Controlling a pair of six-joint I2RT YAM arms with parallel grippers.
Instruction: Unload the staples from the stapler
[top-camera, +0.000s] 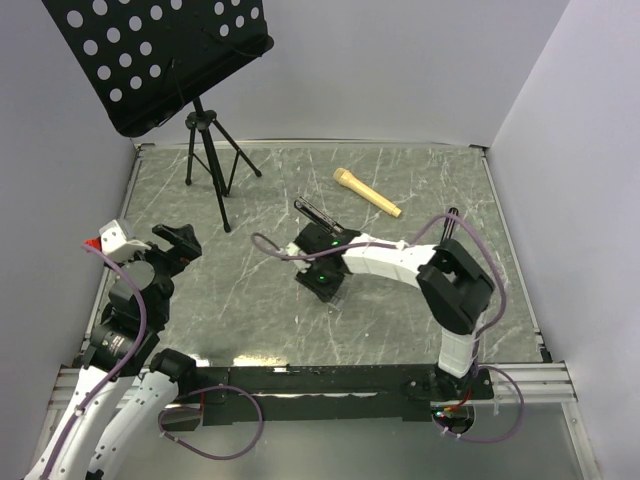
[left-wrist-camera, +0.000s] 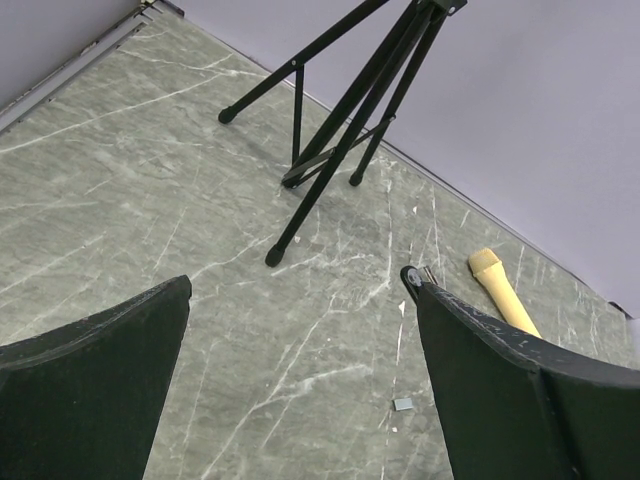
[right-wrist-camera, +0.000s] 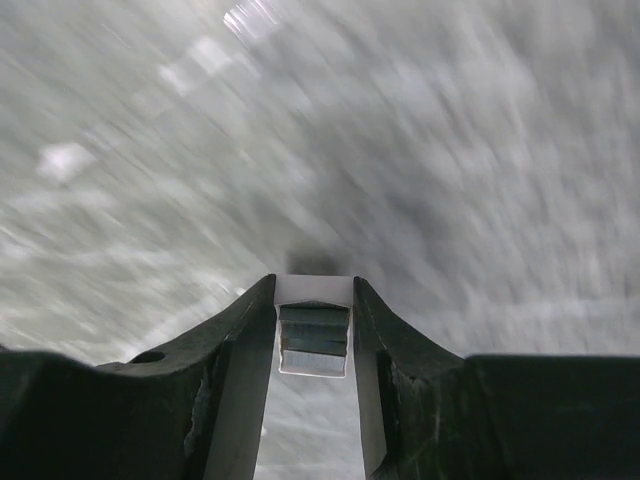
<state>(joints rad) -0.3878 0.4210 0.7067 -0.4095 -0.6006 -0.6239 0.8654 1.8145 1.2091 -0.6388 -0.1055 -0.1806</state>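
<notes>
The right fingers (right-wrist-camera: 240, 385) pinch the staples (right-wrist-camera: 314, 338), while the left fingers (left-wrist-camera: 95, 395) stand wide open.

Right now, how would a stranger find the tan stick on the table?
Start at the black tripod music stand at the green marbled table's far left. Right of it, near the back wall, lies the tan tapered stick, thicker at its left end. Nothing else is pale yellow; the slim stapler beside it is black.
</notes>
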